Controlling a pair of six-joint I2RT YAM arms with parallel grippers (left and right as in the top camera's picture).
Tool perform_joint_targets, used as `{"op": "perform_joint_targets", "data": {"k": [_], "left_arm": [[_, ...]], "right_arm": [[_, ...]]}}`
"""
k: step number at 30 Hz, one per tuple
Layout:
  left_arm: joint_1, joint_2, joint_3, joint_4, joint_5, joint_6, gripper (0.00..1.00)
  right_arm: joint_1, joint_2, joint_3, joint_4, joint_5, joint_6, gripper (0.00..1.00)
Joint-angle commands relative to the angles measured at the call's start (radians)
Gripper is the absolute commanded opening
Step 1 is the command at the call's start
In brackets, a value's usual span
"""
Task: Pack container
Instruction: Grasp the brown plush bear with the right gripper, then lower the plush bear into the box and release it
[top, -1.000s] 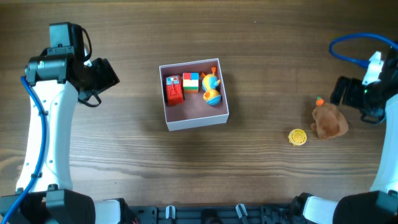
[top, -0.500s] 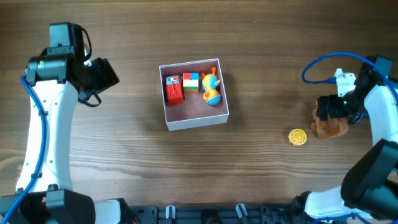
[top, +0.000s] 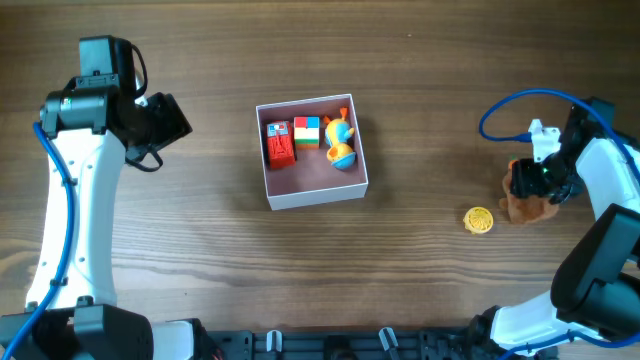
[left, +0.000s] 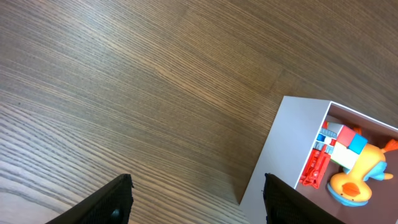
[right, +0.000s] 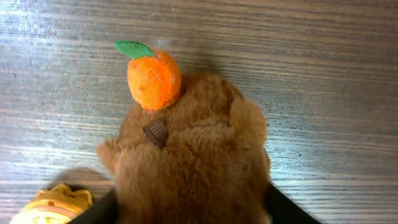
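Surface: one wooden table (top: 200, 240) with dark brown, straight grain, filling every view; no room shows beyond it. The container (top: 316, 194) sits at table centre, slightly skewed, with white walls and a pink floor. Along its far side lie a red toy (top: 281, 143), a multicoloured block (top: 307, 131) and a yellow-and-blue duck toy (top: 341, 140); the near half of the floor is bare. The left gripper (top: 165, 120) hangs over bare wood well left of the container, jaws spread wide and holding nothing. At the right edge, the right gripper (top: 532, 180) is down on a brown plush animal (right: 193, 162) with an orange fruit (right: 153, 79) on its head, and a small yellow toy (top: 479, 220) lies just beside it. Hidden: the wrist view cuts the right fingers to dark slivers on either flank of the plush, so I cannot tell whether they are pressing it. From overhead the gripper covers the plush's upper part. The duck and the container's far corner run off the left wrist frame.
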Motion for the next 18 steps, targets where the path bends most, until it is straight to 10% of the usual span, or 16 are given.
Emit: {"op": "perform_joint_targets", "data": {"k": [1,6,18], "left_arm": [[0.006,0.003,-0.009,0.003,0.011,-0.009,0.68],[0.006,0.003,-0.009,0.003,0.011,-0.009,0.68],[0.006,0.003,-0.009,0.003,0.011,-0.009,0.68]], "right_arm": [[-0.005,0.009,-0.018,0.011,-0.021,0.048,0.32],[-0.005,0.008,-0.017,0.034,-0.021,0.086,0.04],[0.419,-0.180,0.392,-0.161,-0.021,0.272,0.04]]}}
